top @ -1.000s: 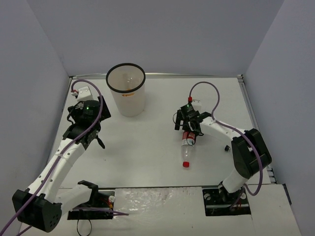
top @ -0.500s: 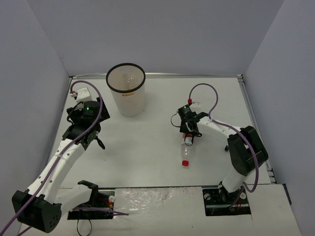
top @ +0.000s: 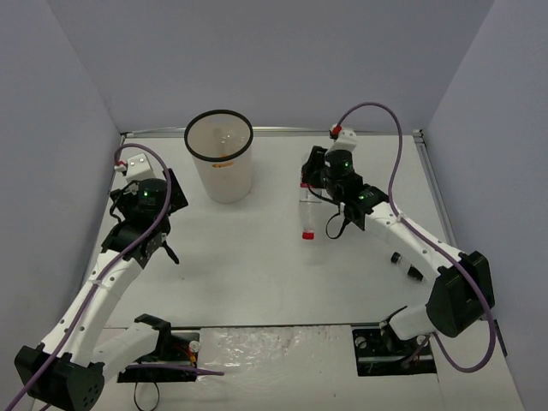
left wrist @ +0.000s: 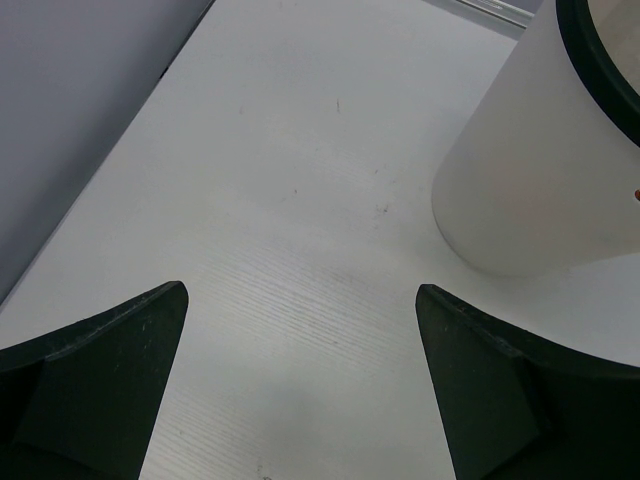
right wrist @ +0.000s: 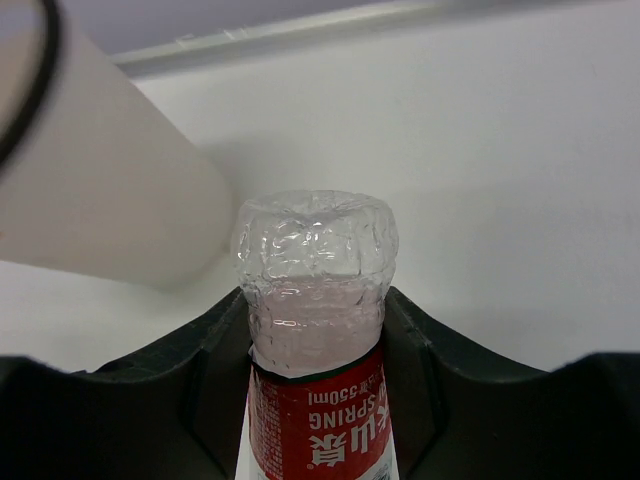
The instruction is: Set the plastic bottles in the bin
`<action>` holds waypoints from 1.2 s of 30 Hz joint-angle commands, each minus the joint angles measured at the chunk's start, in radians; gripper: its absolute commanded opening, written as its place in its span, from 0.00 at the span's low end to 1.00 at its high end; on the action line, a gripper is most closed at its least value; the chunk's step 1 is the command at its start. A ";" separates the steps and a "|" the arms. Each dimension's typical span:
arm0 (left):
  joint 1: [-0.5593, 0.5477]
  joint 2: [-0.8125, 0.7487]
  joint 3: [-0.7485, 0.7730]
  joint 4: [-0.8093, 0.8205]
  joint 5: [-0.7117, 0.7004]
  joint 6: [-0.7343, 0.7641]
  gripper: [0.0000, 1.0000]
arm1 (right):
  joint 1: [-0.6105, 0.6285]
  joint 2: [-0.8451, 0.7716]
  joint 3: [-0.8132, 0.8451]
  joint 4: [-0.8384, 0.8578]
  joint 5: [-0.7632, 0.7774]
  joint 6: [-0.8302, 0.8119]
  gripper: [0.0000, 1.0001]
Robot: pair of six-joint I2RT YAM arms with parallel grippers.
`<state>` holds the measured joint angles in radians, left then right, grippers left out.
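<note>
A clear plastic bottle (top: 307, 214) with a red label (right wrist: 318, 420) and red cap hangs cap-down above the table, and my right gripper (top: 312, 188) is shut on it near its base. In the right wrist view the bottle (right wrist: 312, 270) fills the gap between the black fingers (right wrist: 215, 350). The bin (top: 220, 158), translucent white with a black rim, stands at the back left; something faint and clear lies inside it. My left gripper (top: 161, 250) hovers open and empty left of the bin (left wrist: 540, 170), over bare table.
Grey walls close in the table on the left, back and right. A metal rail (top: 282, 130) runs along the back edge. The arm bases and their cables occupy the near edge. The bin wall (right wrist: 90, 200) shows close on the left in the right wrist view.
My right gripper shut on the red-labelled bottle, lifted it off the table and carried it back and left, toward the bin. The left arm shifted slightly left.
</note>
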<state>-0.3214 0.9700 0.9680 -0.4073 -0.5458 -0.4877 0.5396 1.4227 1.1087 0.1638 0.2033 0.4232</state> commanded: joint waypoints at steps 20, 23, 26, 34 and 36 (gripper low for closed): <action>0.005 -0.016 0.001 0.062 0.040 0.006 0.97 | 0.055 0.836 1.016 1.174 -0.105 -0.070 0.33; 0.006 -0.005 0.005 0.060 0.043 0.008 0.97 | 0.072 0.924 1.155 1.171 -0.080 -0.031 0.33; 0.007 -0.001 0.004 0.061 0.037 0.008 0.97 | 0.096 0.982 1.192 1.175 -0.072 -0.040 0.33; 0.008 0.014 -0.009 0.104 0.097 -0.006 0.97 | 0.147 1.038 1.183 1.157 -0.091 -0.061 0.39; 0.008 0.023 -0.004 0.099 0.101 -0.006 0.97 | 0.167 1.049 1.182 1.155 -0.089 -0.086 0.40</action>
<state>-0.3195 0.9781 0.9363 -0.3742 -0.4708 -0.4843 0.6740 2.4781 2.2331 1.1928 0.1089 0.3692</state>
